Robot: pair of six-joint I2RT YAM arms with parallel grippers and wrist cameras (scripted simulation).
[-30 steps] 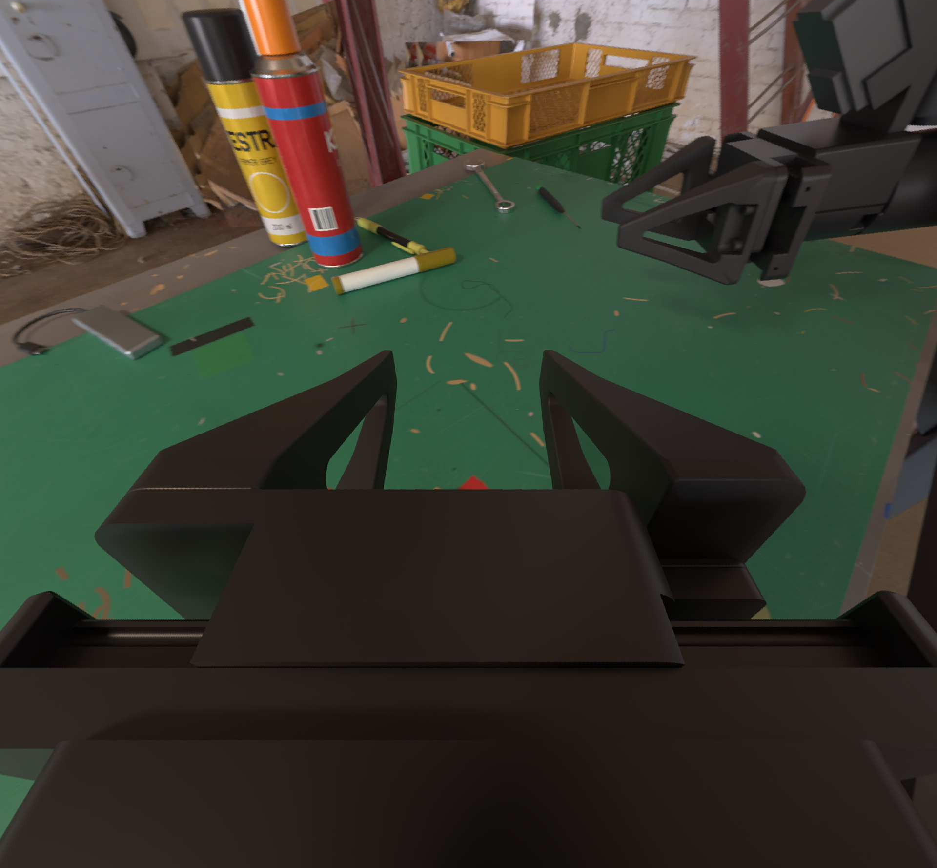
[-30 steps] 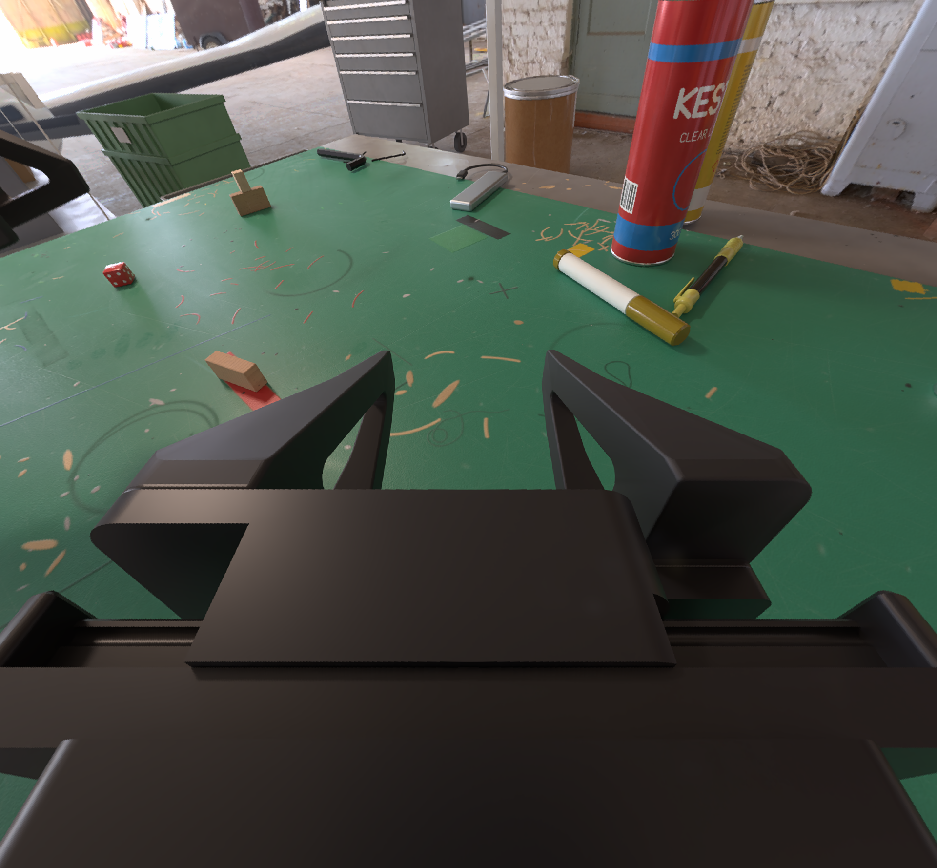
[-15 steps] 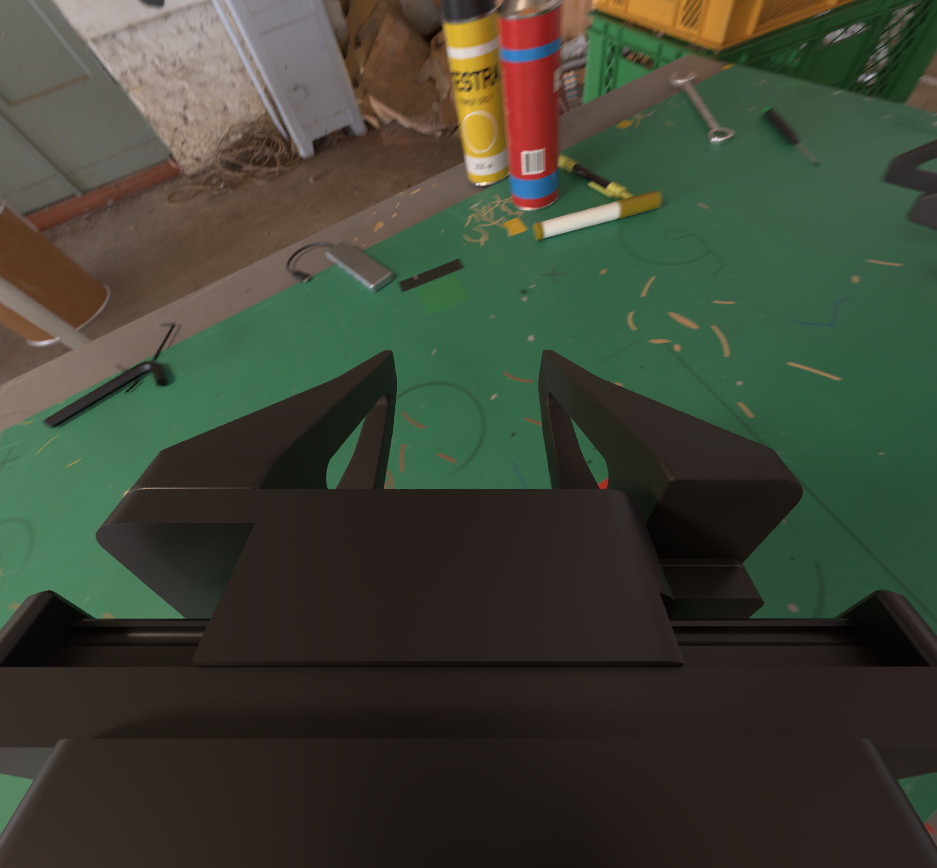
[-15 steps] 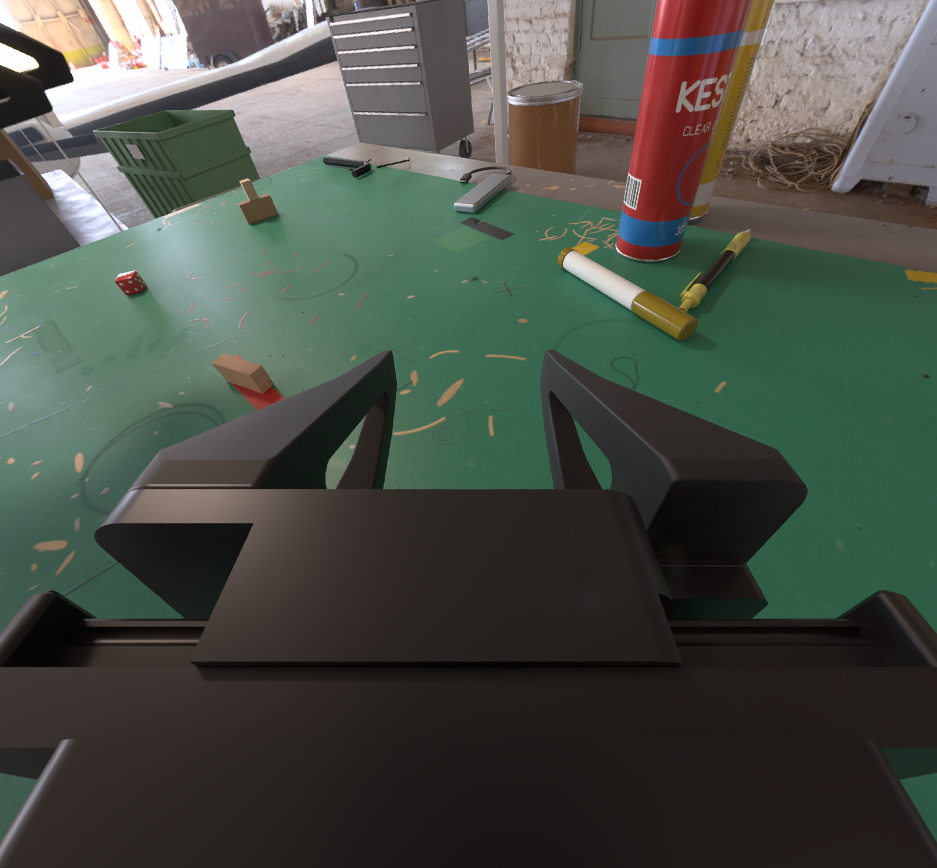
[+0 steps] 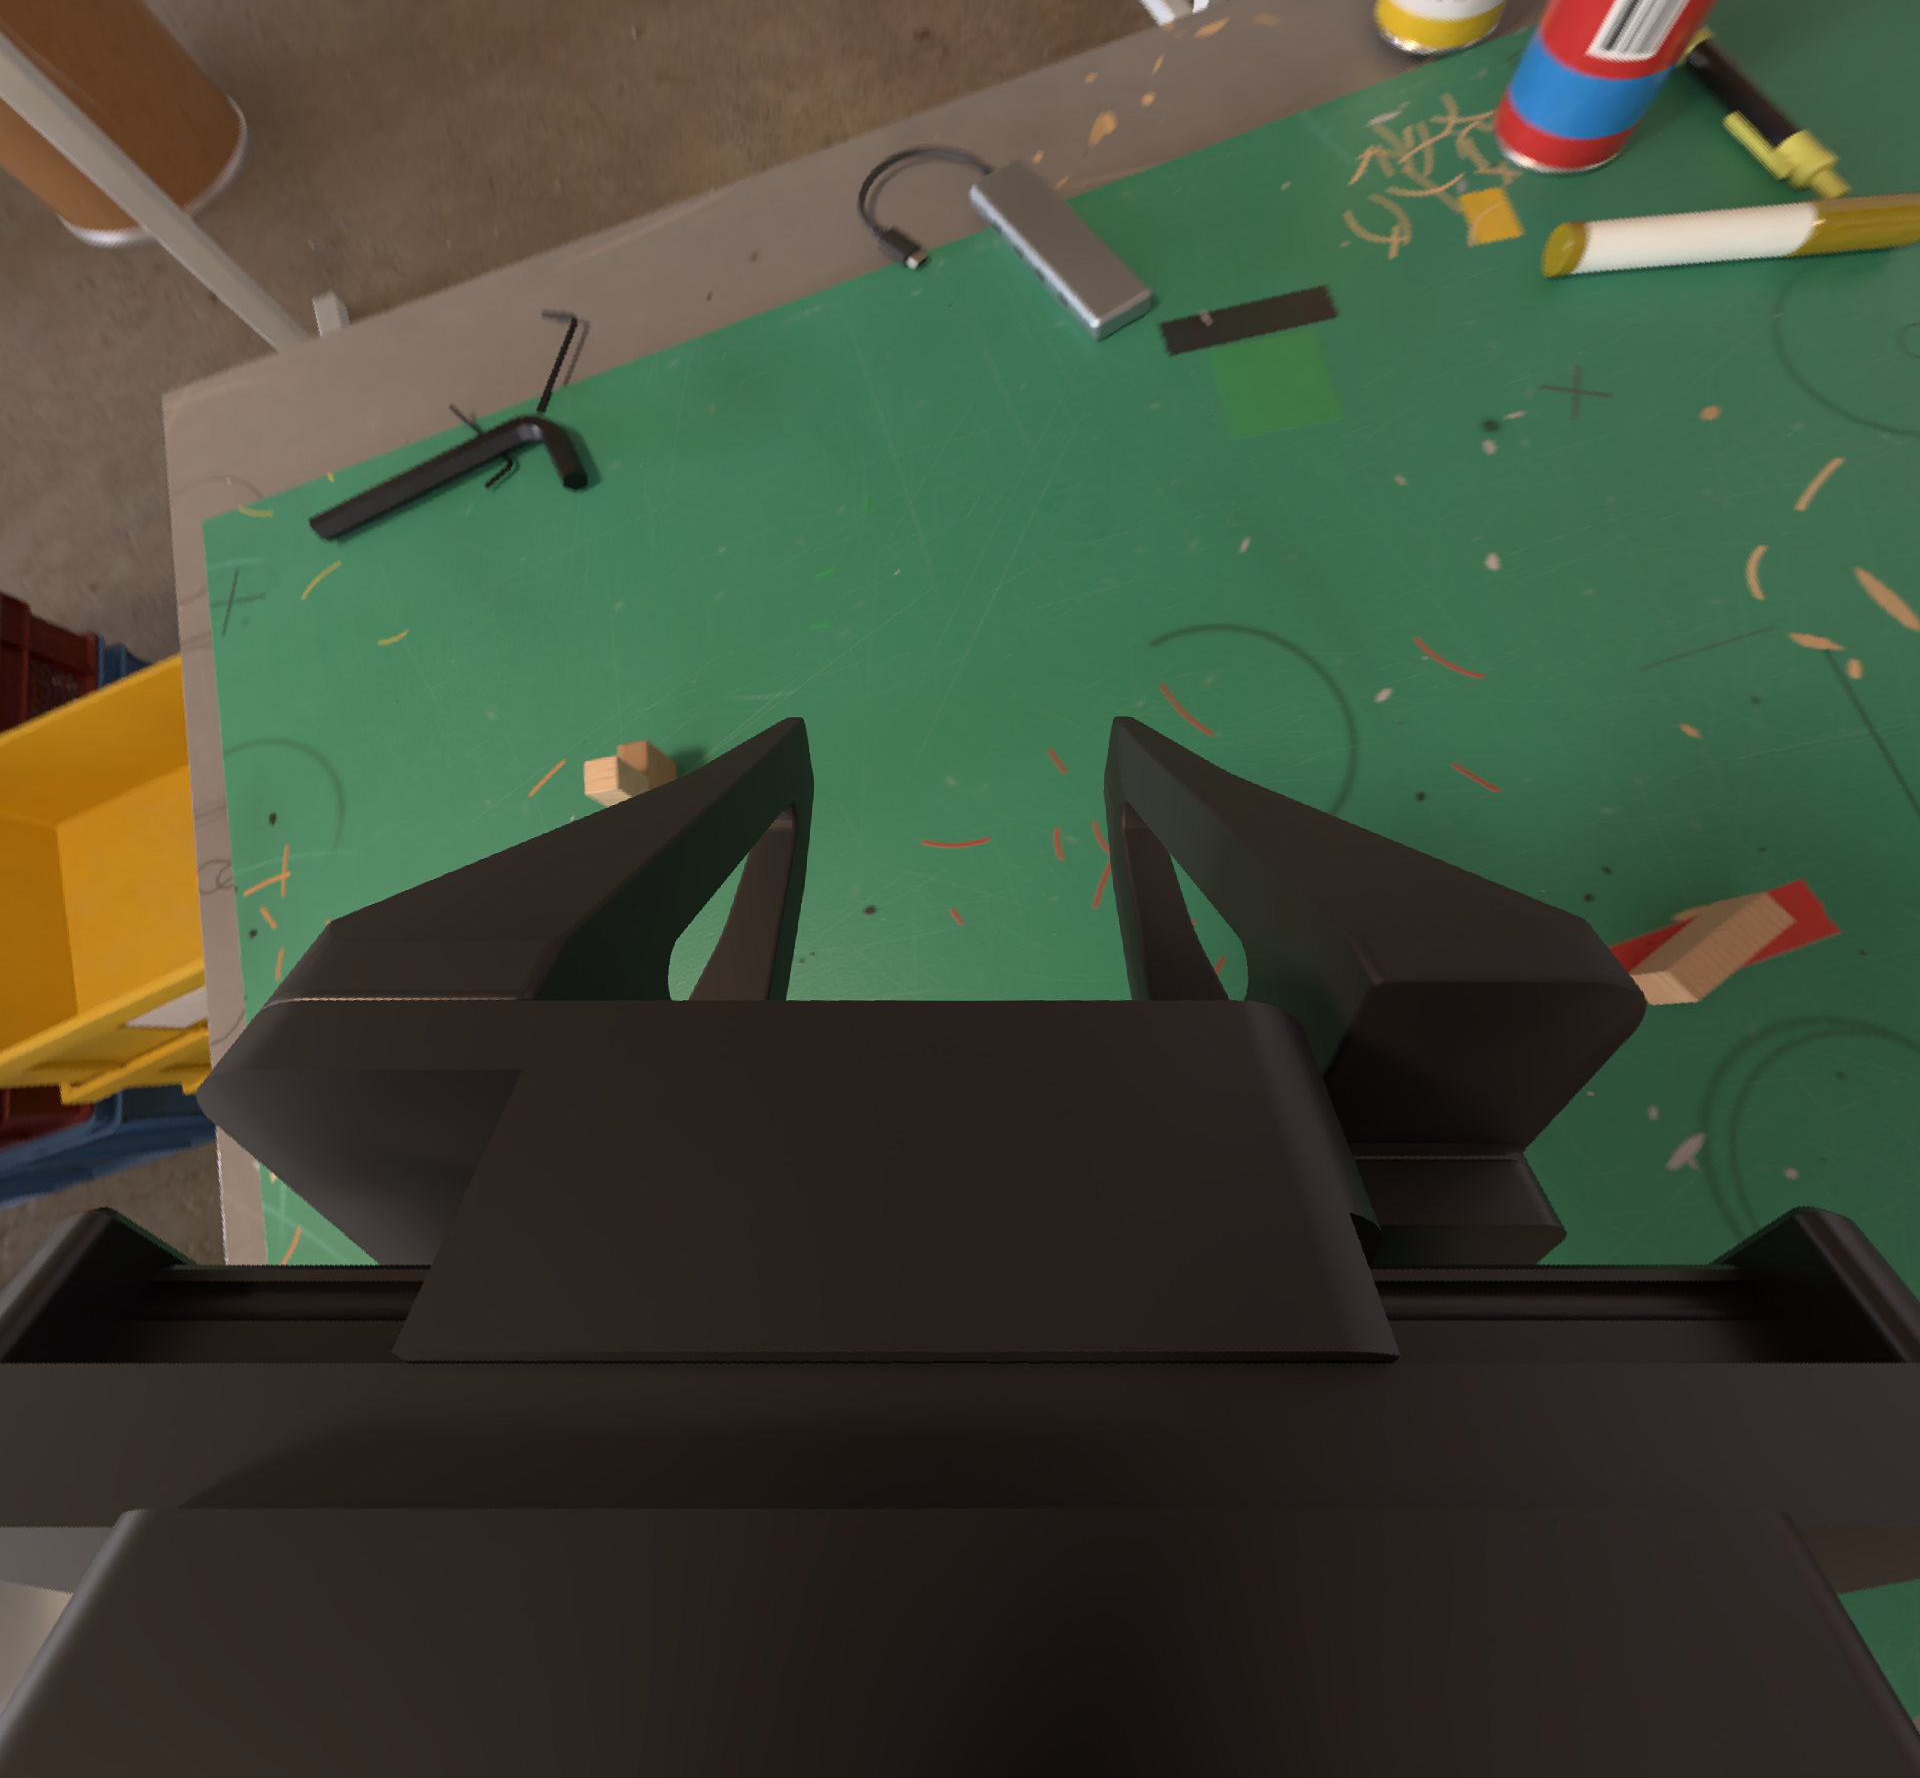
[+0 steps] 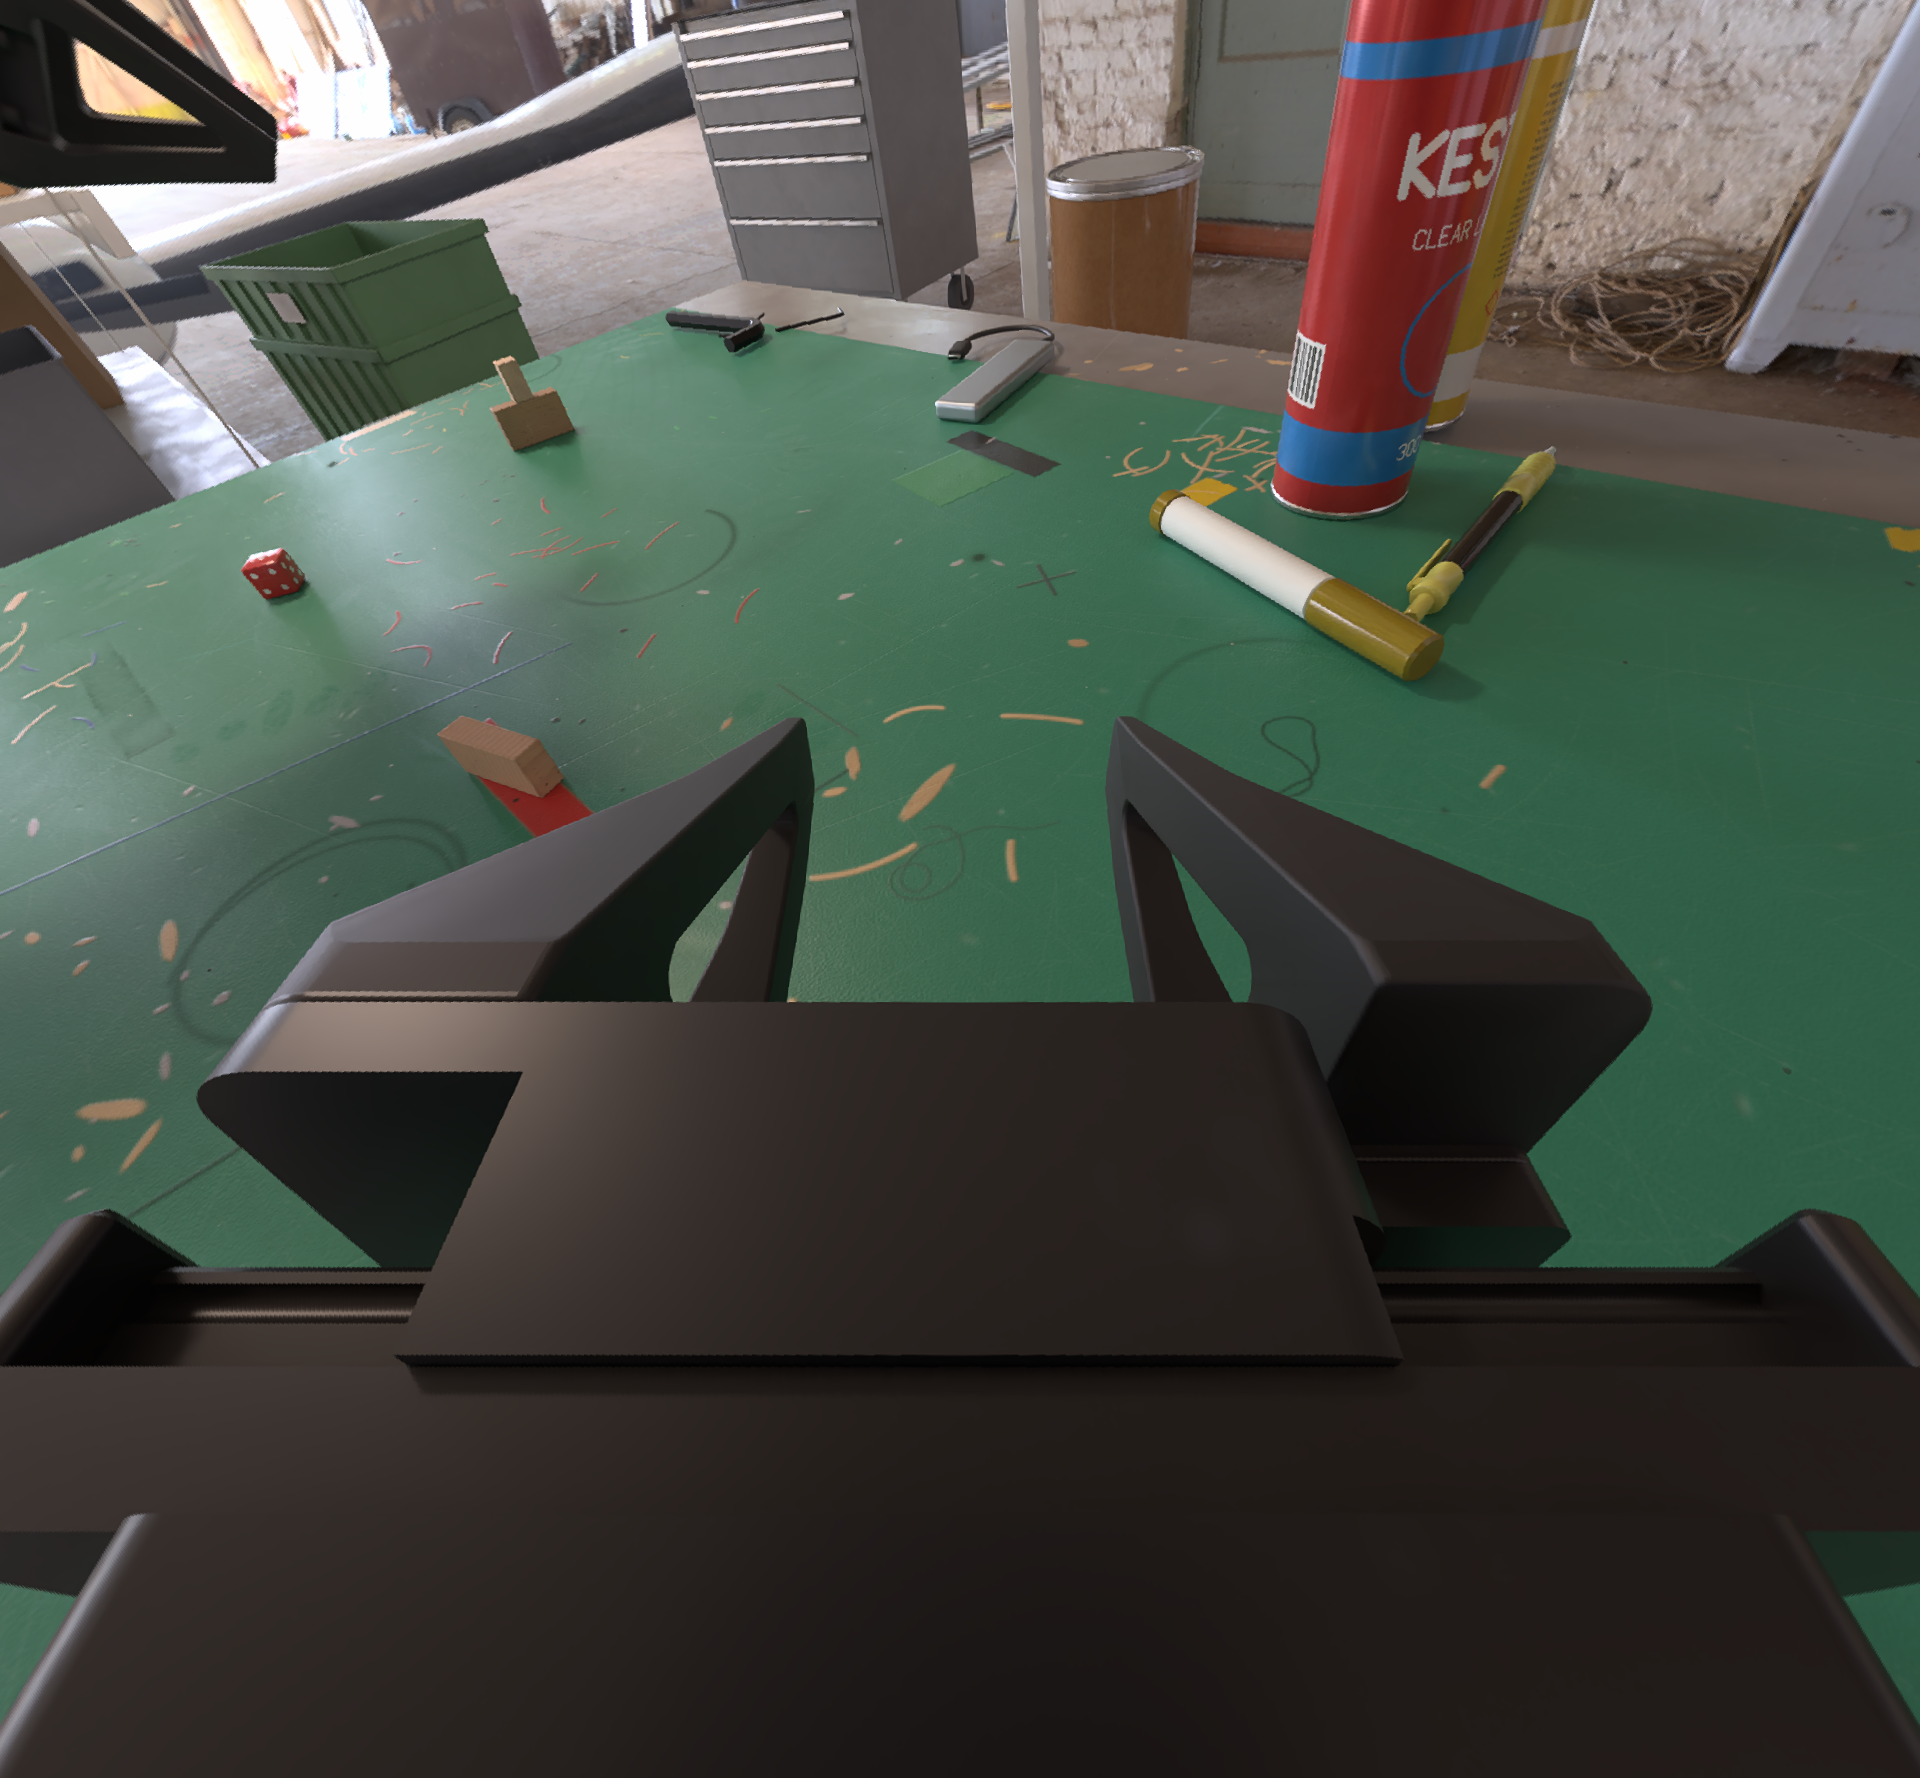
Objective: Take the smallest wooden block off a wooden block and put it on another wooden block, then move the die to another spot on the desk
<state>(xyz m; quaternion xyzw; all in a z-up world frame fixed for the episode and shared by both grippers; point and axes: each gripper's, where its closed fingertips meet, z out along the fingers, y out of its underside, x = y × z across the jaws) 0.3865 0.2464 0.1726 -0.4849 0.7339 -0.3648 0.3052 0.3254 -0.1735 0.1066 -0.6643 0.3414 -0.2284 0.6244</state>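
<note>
In the right wrist view a small upright wooden block [image 6: 508, 376] stands on a wider wooden block [image 6: 535, 420] at the far left of the green mat. A second wooden block [image 6: 497, 755] lies nearer on a red patch. A red die [image 6: 273, 574] sits to the left. My right gripper [image 6: 958, 741] is open and empty above the mat. In the left wrist view my left gripper [image 5: 958, 741] is open and empty, high above the mat. The stacked blocks [image 5: 627, 771] show just left of its left finger. The lying block [image 5: 1720, 946] shows at the right.
A red spray can [image 6: 1403, 201] and a yellow one behind it stand at the back right, with a white marker [image 6: 1294, 583] and a pen [image 6: 1481, 530]. A grey hub [image 5: 1060, 248], a hex key [image 5: 447, 476] and a yellow crate [image 5: 94, 887] off the desk's left edge.
My left gripper has swung left and tilted downward, so the stacked blocks and the desk corner came into view. The right gripper has barely moved, only a small drift.
</note>
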